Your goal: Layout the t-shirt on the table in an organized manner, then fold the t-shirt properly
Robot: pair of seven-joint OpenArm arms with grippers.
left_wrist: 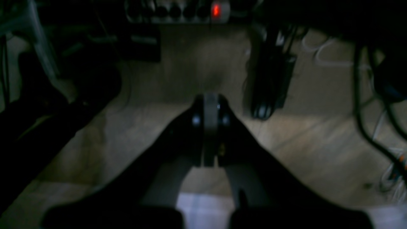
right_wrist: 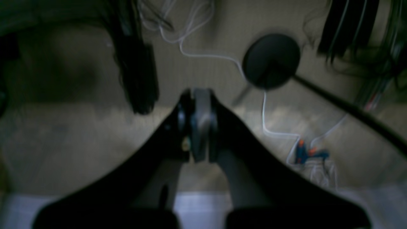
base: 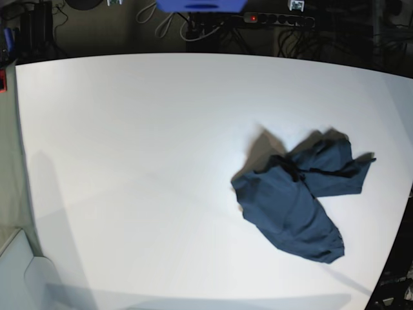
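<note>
The navy-blue t-shirt [base: 303, 197] lies crumpled on the white surface [base: 129, 161], toward its right side in the base view and near the curved edge. Only the tips of both arms are seen, at the top edge of that view. Each wrist camera looks down at a dim floor with cables. The left end effector [left_wrist: 210, 109] is closed on nothing, and the right end effector [right_wrist: 201, 105] is closed and empty too.
</note>
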